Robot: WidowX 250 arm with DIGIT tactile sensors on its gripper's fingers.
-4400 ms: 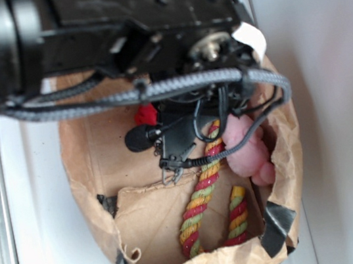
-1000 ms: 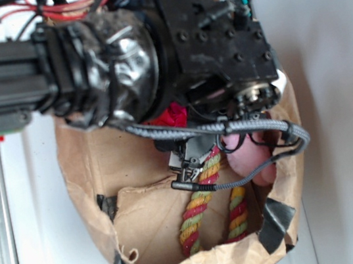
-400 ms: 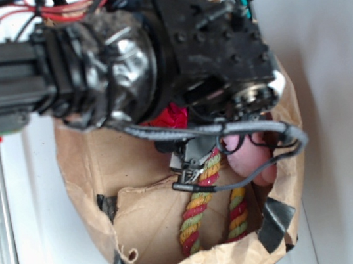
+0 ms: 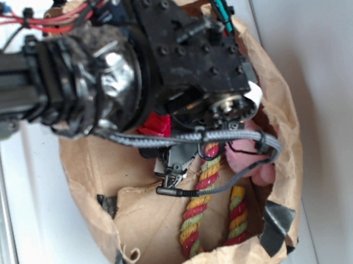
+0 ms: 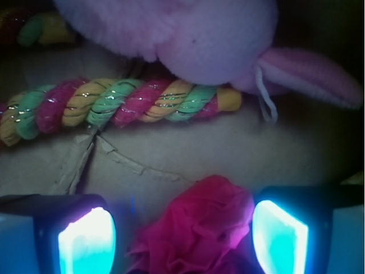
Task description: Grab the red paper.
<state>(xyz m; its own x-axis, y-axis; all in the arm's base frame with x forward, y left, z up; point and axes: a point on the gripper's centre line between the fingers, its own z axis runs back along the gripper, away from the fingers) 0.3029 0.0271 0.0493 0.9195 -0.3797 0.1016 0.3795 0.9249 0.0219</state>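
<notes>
The red paper [image 5: 199,228] is a crumpled wad lying on the brown bag floor, right between my gripper's [image 5: 182,237] two glowing fingertips. The jaws stand wide apart, so the gripper is open; the wad sits closer to the right pad [image 5: 279,234] than to the left pad [image 5: 85,240]. In the exterior view only a bit of the red paper [image 4: 154,125] shows under the black wrist [image 4: 185,57], which hides the fingers.
Everything lies inside a brown paper bag [image 4: 84,179] with taped corners. A red-yellow-green twisted rope [image 5: 114,105] [image 4: 200,201] lies just ahead of the fingers. A pale pink plush toy [image 5: 199,34] [image 4: 247,158] sits beyond it against the bag wall.
The arm has shifted left in the exterior view compared with half a second ago, uncovering more of the rope and plush. Over four seconds it came down into the bag.
</notes>
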